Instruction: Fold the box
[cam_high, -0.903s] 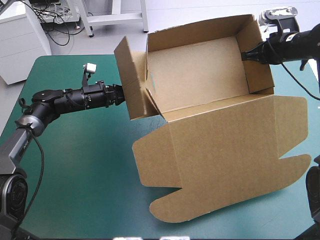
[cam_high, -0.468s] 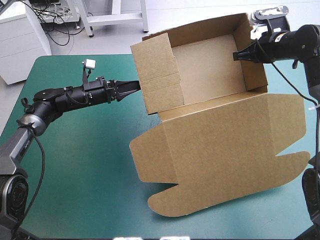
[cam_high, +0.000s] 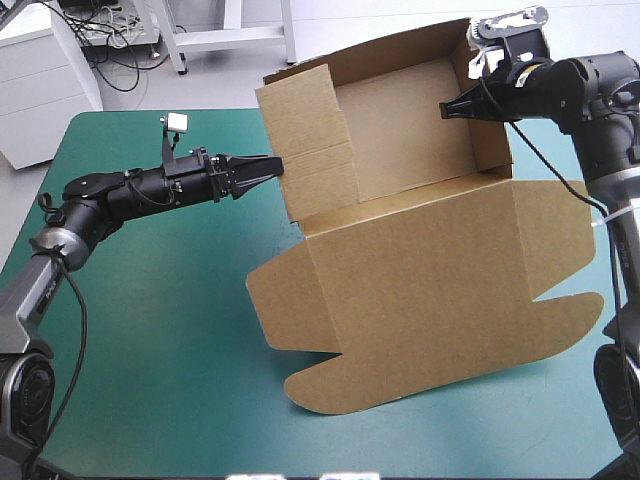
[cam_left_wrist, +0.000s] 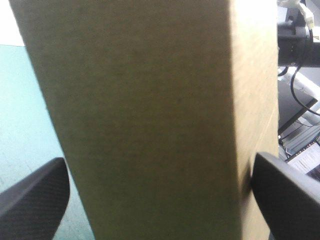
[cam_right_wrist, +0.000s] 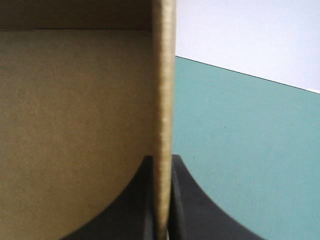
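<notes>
**Box and both grippers, tray ends engaged.** The box (cam_high: 430, 280) occupies the right half of the teal-green cover (cam_high: 160, 330). Its lid (cam_high: 400, 330) slopes down and reaches toward the near edge. Its open tray (cam_high: 400, 130) sits at the far edge, mouth upward, long axis running left to right across the table.

Your right gripper (cam_high: 452, 108) is clamped on the right end wall (cam_high: 492, 150); the right wrist view shows the board's edge pinched between the black fingers (cam_right_wrist: 125, 210).

Your left gripper (cam_high: 268, 165) has its fingers apart at the opposite end. The left end flap (cam_high: 305, 130) stands upright there, its broad face turned to the gripper; whether the tips touch it cannot be told.

The flap lies directly ahead of the left gripper, in line with the tray's long axis, so that arm is the nearer. A push inward along this axis would probably tuck the flap.
</notes>
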